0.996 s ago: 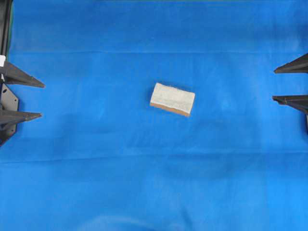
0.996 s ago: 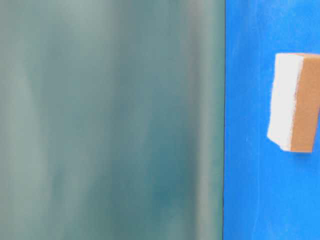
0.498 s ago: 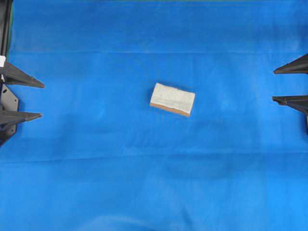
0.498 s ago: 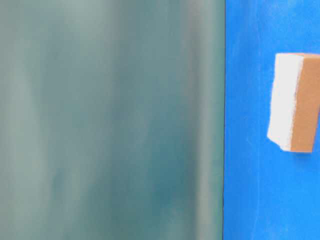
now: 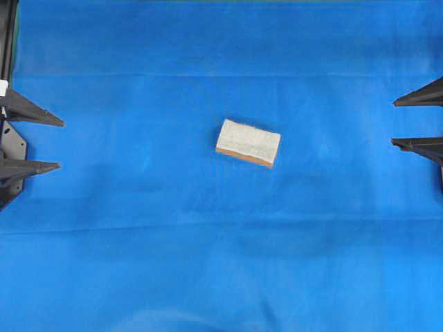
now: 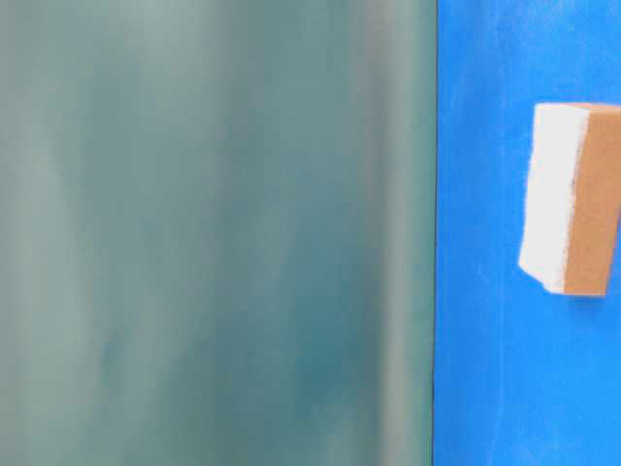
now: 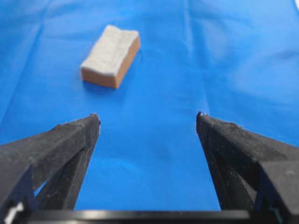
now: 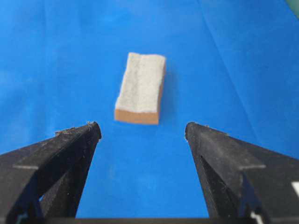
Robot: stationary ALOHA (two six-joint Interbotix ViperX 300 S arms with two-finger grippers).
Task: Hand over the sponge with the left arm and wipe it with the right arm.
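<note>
The sponge (image 5: 248,142) lies flat on the blue cloth in the middle of the overhead view, grey-white fuzzy side up over a thin orange-tan layer. It also shows in the table-level view (image 6: 572,199), the left wrist view (image 7: 110,56) and the right wrist view (image 8: 141,87). My left gripper (image 5: 61,144) is at the left edge, open and empty, far from the sponge; its black fingers (image 7: 70,140) stand wide apart around the gripper's middle (image 7: 147,115). My right gripper (image 5: 393,122) is at the right edge, open and empty, with the sponge ahead of it in its wrist view (image 8: 142,125).
The blue cloth (image 5: 221,263) covers the whole table, with faint creases. A blurred grey-teal surface (image 6: 213,233) fills the left two thirds of the table-level view. Part of a black arm base (image 5: 8,34) shows at the top left edge.
</note>
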